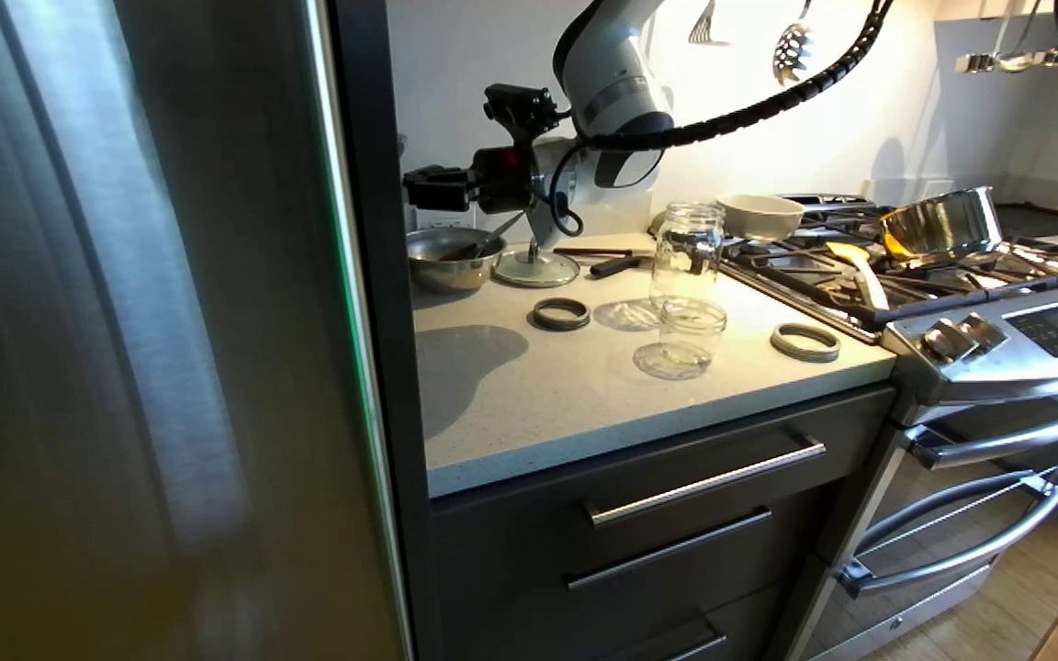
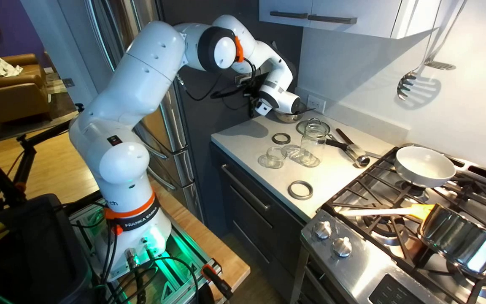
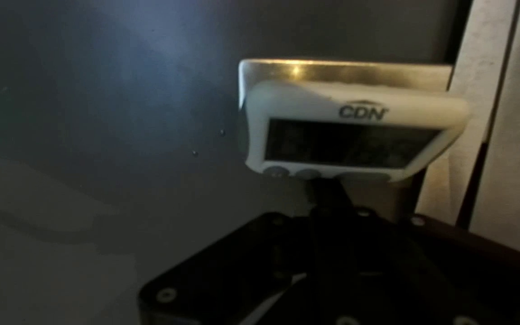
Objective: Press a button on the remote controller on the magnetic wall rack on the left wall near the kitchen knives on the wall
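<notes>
The remote controller [image 3: 415, 113] is a white device marked CDN, with a dark screen and grey buttons along its lower edge. It sits against a shiny metal rack [image 3: 350, 71] on the dark wall in the wrist view. My gripper [image 3: 327, 192] is shut with nothing between its fingers. Its tips come up from below to the device's lower edge, near the middle button [image 3: 308, 174]; whether they touch it I cannot tell. In an exterior view the gripper [image 1: 417, 188] points at the dark panel, whose inner face is hidden there. I cannot make out the kitchen knives on the wall.
Under the wrist stand a metal bowl [image 1: 442, 273] and a glass lid [image 1: 536, 269] on the counter. Glass jars [image 1: 690, 248] and dark rings [image 1: 561, 314] are further along. A steel fridge [image 1: 171, 367] stands beyond the panel; the stove [image 2: 395, 228] is at the counter's far end.
</notes>
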Tool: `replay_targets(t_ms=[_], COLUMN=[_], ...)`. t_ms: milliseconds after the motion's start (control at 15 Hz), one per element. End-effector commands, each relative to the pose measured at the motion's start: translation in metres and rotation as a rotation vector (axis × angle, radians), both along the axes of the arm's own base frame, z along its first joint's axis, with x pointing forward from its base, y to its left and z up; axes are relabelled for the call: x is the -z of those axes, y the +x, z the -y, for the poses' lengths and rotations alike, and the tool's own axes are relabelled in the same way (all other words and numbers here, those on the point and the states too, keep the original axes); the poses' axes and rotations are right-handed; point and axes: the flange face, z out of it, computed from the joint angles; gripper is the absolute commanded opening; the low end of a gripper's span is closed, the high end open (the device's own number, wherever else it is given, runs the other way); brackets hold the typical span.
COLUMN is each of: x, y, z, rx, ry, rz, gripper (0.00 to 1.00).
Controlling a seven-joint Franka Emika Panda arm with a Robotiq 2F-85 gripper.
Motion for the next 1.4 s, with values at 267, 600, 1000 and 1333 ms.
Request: replay_targets(t_ms=[267,600,1000,1333], x=[-0.028,-0.028,-0.018,-0.012], y=[-0.012,-0.016,-0.017,-0.021], z=[0.016,0.022,0.017,0.018], rx=[-0.017,-0.014,-0.014,-0.022], ry=[-0.041,-0.039,-0.009,-0.011], rz=[0.041,0.023,0.012,-0.009], gripper=[0.00,0.00,0.00,0.00])
